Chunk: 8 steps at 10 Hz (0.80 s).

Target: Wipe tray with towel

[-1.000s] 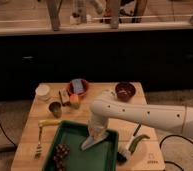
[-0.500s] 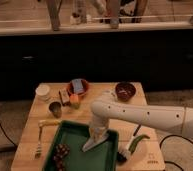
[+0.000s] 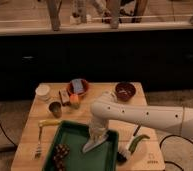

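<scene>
The dark-green tray (image 3: 75, 159) lies at the front of the wooden table. The pale towel (image 3: 94, 142) hangs as a tapered strip from my gripper (image 3: 98, 131), its tip over the middle of the tray. My white arm (image 3: 145, 117) reaches in from the right and bends down over the tray. The gripper is shut on the towel's upper end. A dark clump (image 3: 61, 152) lies in the tray's left front part.
Behind the tray stand a reddish-brown bowl with a blue block (image 3: 78, 87), another bowl (image 3: 125, 91), a white cup (image 3: 42, 91), a dark cup (image 3: 55, 108) and an orange item (image 3: 74, 101). A fork (image 3: 39, 145) lies left, a green pepper (image 3: 138, 142) right.
The gripper and towel have stayed over the tray; the towel tip has shifted only slightly.
</scene>
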Each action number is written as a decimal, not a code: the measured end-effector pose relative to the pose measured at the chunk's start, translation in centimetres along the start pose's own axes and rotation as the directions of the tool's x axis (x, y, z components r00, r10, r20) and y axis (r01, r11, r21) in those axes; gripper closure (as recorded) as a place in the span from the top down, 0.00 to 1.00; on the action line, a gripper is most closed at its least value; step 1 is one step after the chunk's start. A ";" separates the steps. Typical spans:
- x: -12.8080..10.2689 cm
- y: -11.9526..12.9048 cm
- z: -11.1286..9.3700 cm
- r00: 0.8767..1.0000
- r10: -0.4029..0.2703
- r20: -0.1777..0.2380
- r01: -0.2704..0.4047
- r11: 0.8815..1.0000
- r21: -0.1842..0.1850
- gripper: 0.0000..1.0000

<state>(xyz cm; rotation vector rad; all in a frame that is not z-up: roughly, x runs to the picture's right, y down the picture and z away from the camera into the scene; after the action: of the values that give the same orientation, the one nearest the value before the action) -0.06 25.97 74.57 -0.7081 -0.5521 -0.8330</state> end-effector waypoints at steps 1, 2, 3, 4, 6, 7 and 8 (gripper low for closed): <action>-0.5 -0.8 0.1 1.000 -0.022 0.004 0.022 1.000 -0.004 0.01; -1.3 -1.9 0.4 0.999 -0.053 0.011 0.053 0.999 -0.013 0.01; -2.4 -3.1 0.7 0.996 -0.092 0.016 0.092 0.995 -0.026 0.01; -3.6 -4.2 1.2 0.991 -0.135 0.024 0.136 0.990 -0.040 0.01; -6.0 -4.2 2.0 0.978 -0.201 0.048 0.204 0.977 -0.064 0.01; -7.3 -3.3 2.5 0.973 -0.224 0.063 0.229 0.970 -0.079 0.01; -8.2 -2.2 2.8 0.969 -0.236 0.074 0.243 0.966 -0.092 0.01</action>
<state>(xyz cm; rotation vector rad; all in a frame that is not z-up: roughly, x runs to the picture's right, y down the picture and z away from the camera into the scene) -6.87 30.84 71.55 -0.7711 -0.6643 -1.0733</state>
